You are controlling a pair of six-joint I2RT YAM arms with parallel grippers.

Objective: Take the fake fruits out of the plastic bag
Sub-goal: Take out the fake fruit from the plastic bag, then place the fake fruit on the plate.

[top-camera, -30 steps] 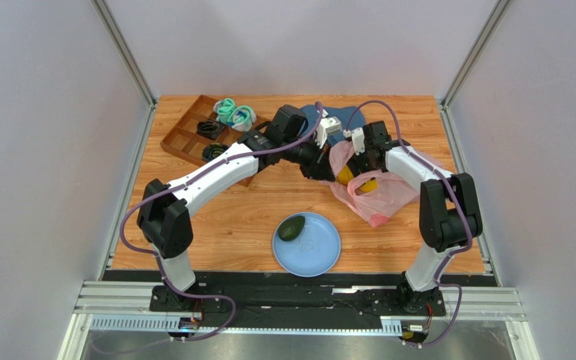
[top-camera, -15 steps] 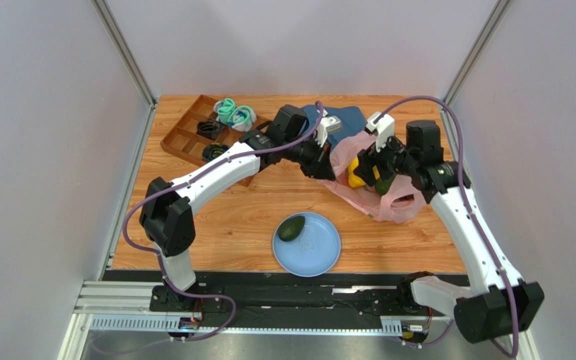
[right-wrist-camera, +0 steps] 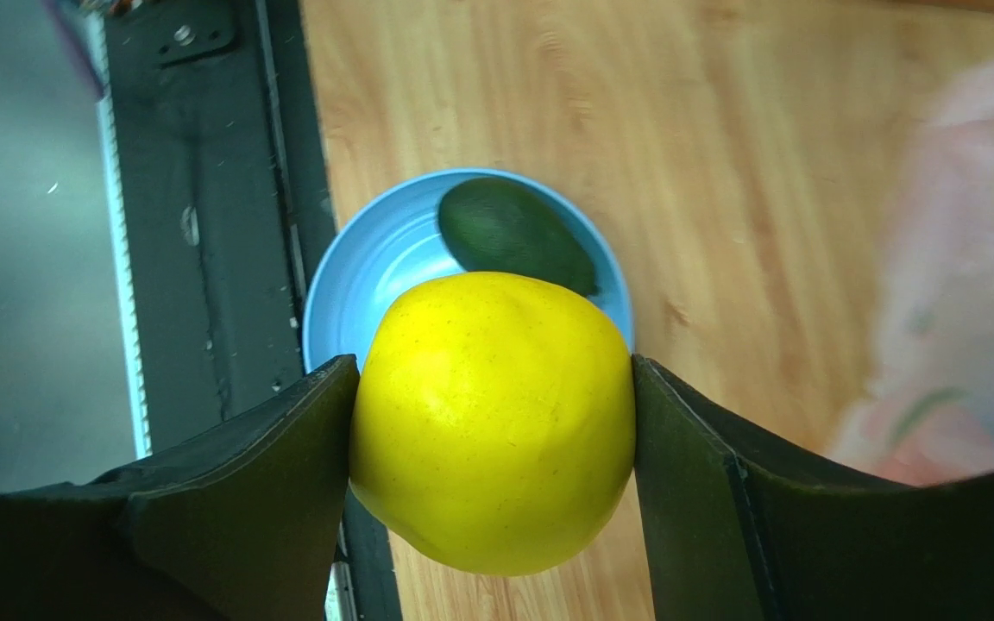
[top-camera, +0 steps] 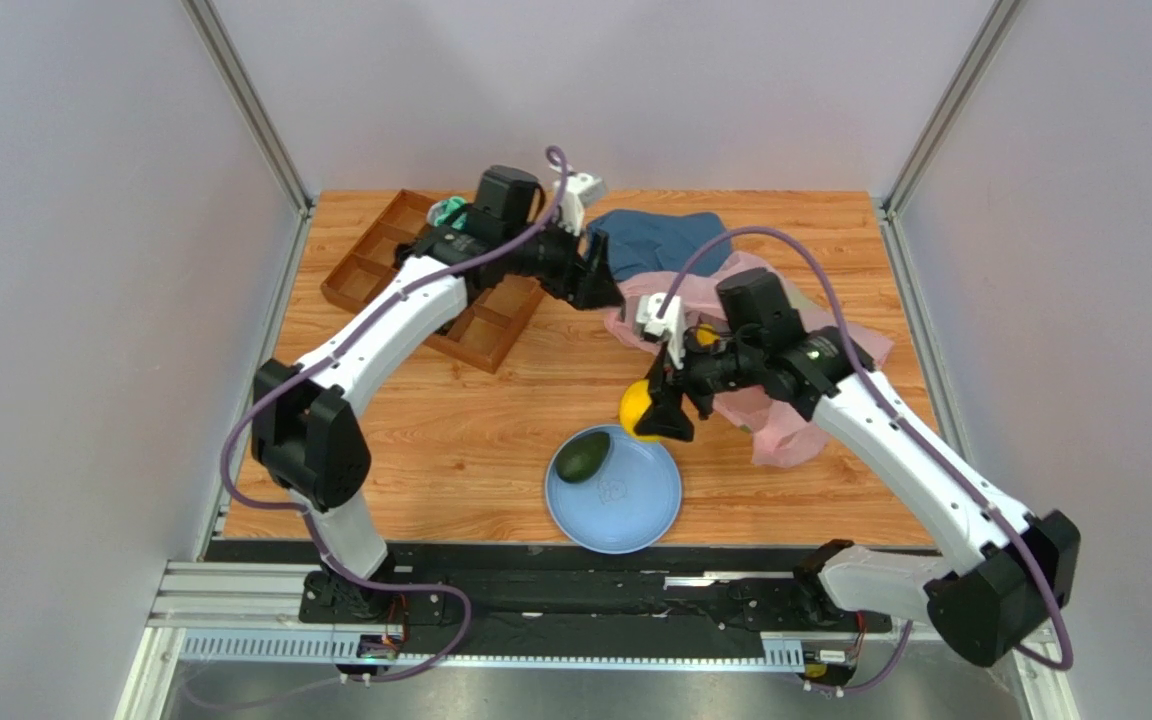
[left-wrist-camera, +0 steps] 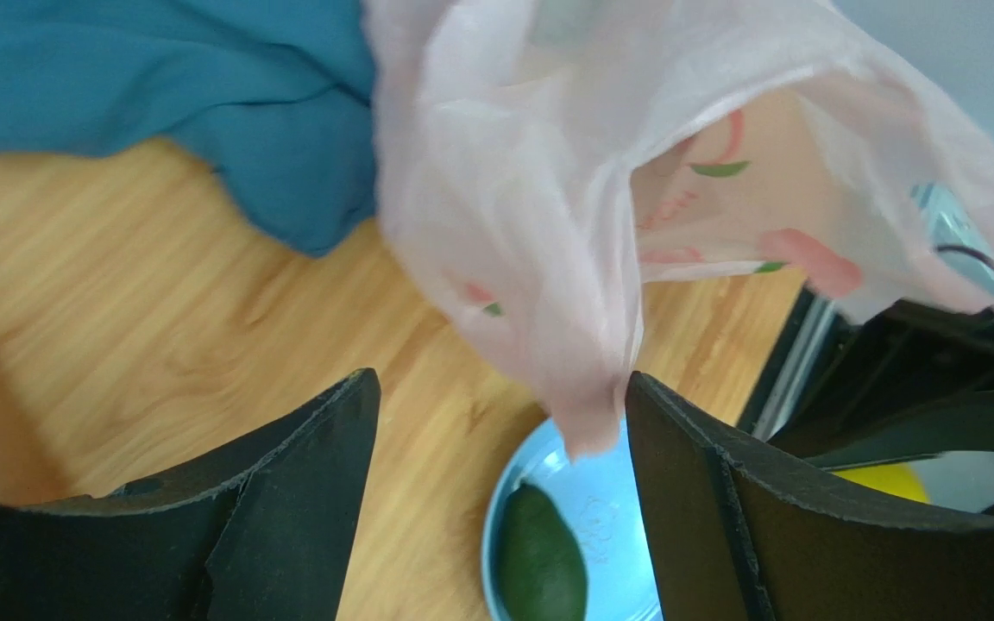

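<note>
The right gripper (right-wrist-camera: 492,446) has its jaws closed on a yellow fruit (right-wrist-camera: 496,414), one finger on each flank, with most of the fruit bulging out beyond the fingertips. It looks like a shallow hold on a smooth, rounded shell, so a jolt could squeeze the fruit out. Below and just ahead of the jaws lies the blue plate (right-wrist-camera: 373,259) with a dark green avocado (right-wrist-camera: 515,233) already on it. If the fruit is let go from this height it may bounce, roll off the low rim, or knock the avocado out. Behind these jaws the pink plastic bag (top-camera: 785,428) lies slumped on the table, with more fruit probably left inside. Farther off, the left gripper (left-wrist-camera: 502,440) has its jaws wide apart. A fold of the bag (left-wrist-camera: 528,194) hangs in the gap, close to one finger, and I cannot tell whether it is snagged there. If it is, a pull would drag the bag and spill it. Beyond these jaws lies the dark blue cloth (left-wrist-camera: 139,78). Half a second ago the right jaws and the fruit were at the bag's mouth, and the left jaws were also at the bag. They now sit back beside the cloth.
</note>
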